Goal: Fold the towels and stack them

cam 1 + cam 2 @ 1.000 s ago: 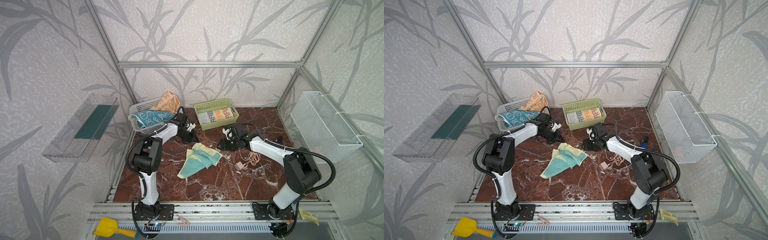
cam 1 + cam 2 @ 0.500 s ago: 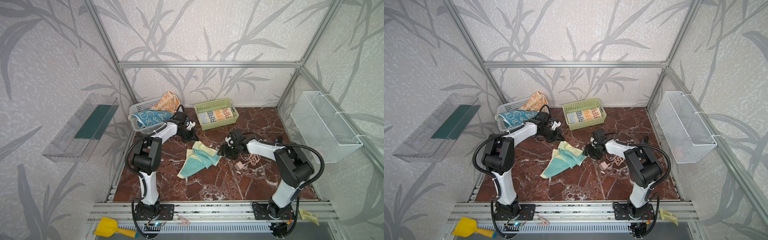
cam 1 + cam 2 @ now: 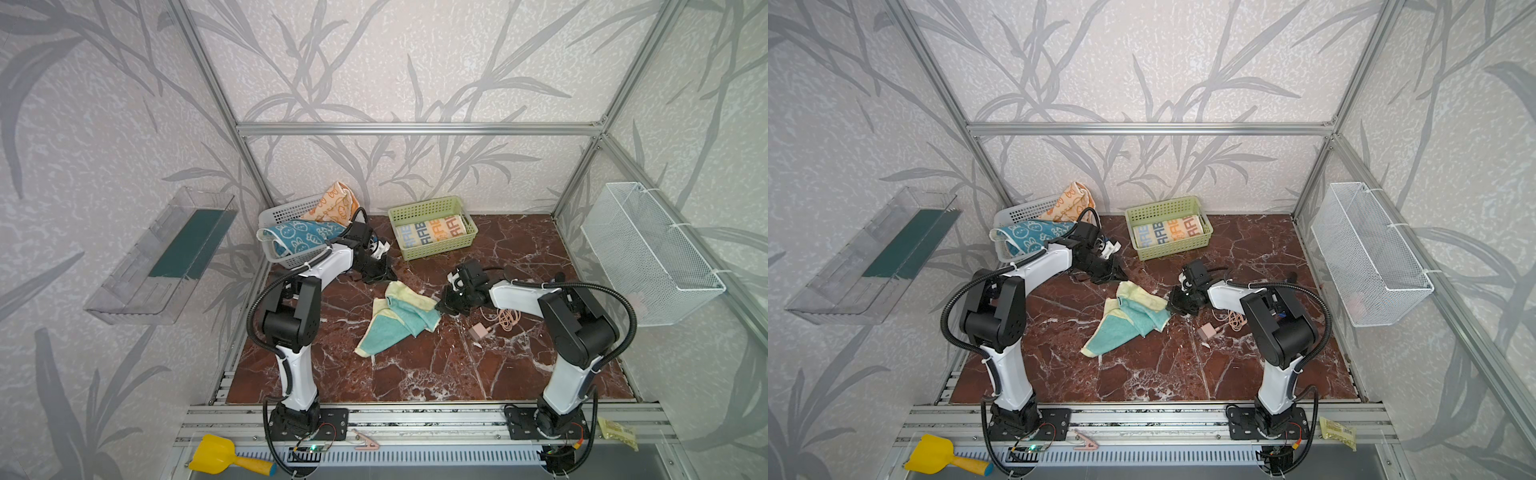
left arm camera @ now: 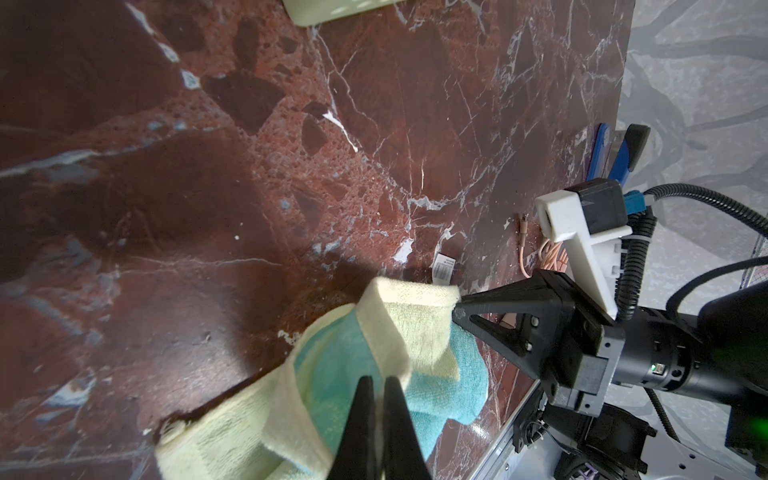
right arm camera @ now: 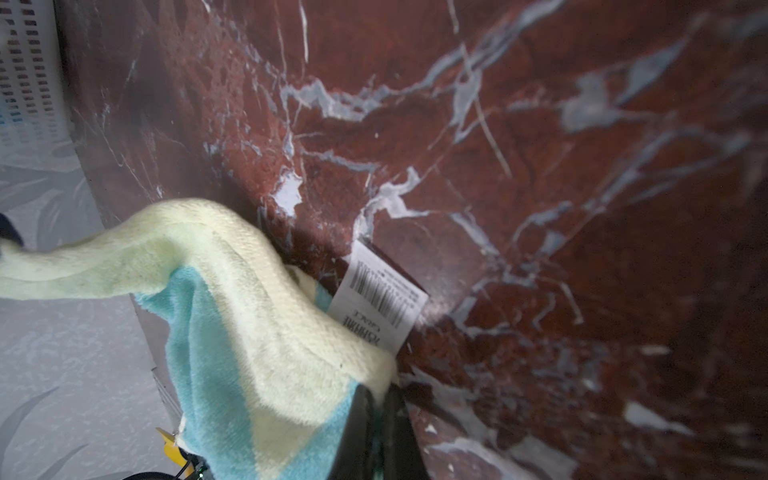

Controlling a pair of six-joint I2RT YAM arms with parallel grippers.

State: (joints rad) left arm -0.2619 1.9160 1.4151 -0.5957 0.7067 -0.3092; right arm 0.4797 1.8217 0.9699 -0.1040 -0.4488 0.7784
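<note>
A pale-yellow and teal towel (image 3: 399,324) (image 3: 1125,328) lies crumpled mid-table. My left gripper (image 3: 390,277) (image 4: 376,380) is shut on its far corner, and a yellow edge strip (image 4: 386,332) runs into the fingertips. At the towel's right corner, my right gripper (image 3: 439,308) (image 5: 376,392) is shut on the fabric (image 5: 257,324), beside its barcode tag (image 5: 378,299). A blue bunny towel (image 3: 299,239) and an orange bunny towel (image 3: 334,205) hang over the white basket (image 3: 282,214). A folded "RAB" towel (image 3: 432,230) lies in the green basket (image 3: 440,249).
A pink charger (image 3: 480,330) with its coiled cable (image 3: 505,320) lies just right of the towel. A blue-handled tool (image 4: 623,153) rests near the right edge. A wire basket (image 3: 648,253) hangs on the right wall, a clear shelf (image 3: 166,253) on the left.
My right gripper has lowered at the towel's right corner and closed on it. The left arm has stayed in place, still shut.
</note>
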